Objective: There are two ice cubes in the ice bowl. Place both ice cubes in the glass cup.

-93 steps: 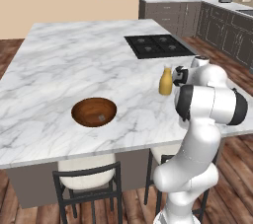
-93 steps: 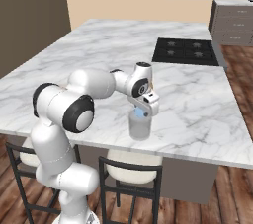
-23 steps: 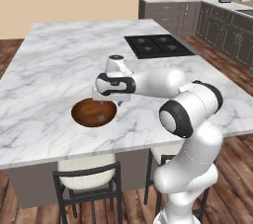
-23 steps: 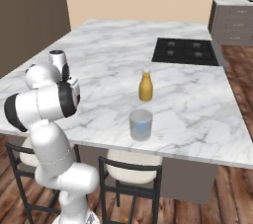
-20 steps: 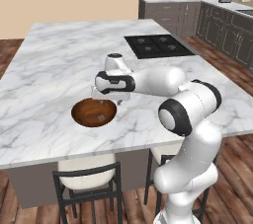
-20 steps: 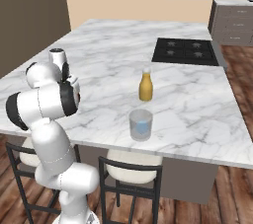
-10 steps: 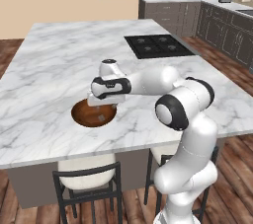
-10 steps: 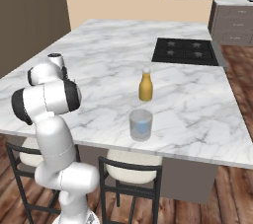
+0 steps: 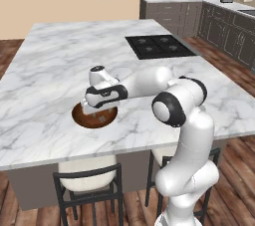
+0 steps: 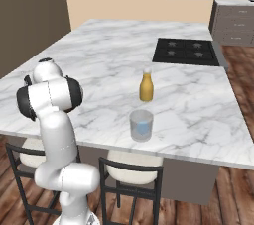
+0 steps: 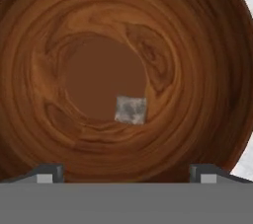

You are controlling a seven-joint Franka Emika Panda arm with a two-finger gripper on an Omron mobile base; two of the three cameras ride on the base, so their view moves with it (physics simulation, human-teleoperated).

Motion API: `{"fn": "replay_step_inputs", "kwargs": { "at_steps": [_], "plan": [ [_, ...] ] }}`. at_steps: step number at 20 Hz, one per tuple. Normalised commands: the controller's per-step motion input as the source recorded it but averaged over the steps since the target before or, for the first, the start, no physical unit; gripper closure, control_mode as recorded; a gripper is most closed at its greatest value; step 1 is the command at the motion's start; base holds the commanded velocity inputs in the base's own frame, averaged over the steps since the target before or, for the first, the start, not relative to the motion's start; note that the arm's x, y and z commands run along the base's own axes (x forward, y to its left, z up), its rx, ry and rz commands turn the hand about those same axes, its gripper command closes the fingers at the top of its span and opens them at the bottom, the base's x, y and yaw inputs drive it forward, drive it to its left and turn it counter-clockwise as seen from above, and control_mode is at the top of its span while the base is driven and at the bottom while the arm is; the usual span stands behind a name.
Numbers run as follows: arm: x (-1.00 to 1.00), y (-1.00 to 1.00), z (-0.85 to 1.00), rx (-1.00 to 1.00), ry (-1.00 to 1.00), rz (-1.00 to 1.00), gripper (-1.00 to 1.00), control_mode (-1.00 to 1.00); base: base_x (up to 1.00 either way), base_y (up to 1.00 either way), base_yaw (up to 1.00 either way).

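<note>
The ice bowl (image 9: 94,116) is a round dark-brown wooden dish near the front edge of the marble island. My gripper (image 9: 93,108) hangs right over it, pointing down, open and holding nothing. In the hand view the bowl's wood grain (image 11: 99,35) is all around, and one small pale grey ice cube (image 11: 131,109) lies on its floor just off centre, between and ahead of my spread fingertips (image 11: 47,172). The glass cup (image 10: 141,125) stands near the front edge, well away from the bowl. A bluish patch sits low inside it; I cannot tell if it is a cube.
An orange-yellow bottle (image 10: 146,85) stands just behind the glass cup. A black cooktop (image 9: 157,47) is set into the far side of the island (image 9: 50,65). Stools (image 9: 89,185) are tucked under the front edge.
The hand has swung a little left and come down over the bowl during the last second. About five seconds ago it was over the glass cup. The jaws stay open.
</note>
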Motion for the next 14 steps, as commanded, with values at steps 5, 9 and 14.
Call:
{"fn": "replay_step_inputs", "kwargs": {
  "at_steps": [5, 9, 14],
  "plan": [
    [0.15, 0.0, -0.27, -0.07, 0.04, 0.03, -1.0, -1.0, 0.0, 0.0, 0.0],
    [0.1, 0.0, -0.22, -0.01, 0.1, 0.0, -1.0, -1.0, 0.0, 0.0, 0.0],
    [0.15, 0.0, -0.16, 0.0, 0.13, 0.0, -1.0, -1.0, 0.0, 0.0, 0.0]
  ]
}}
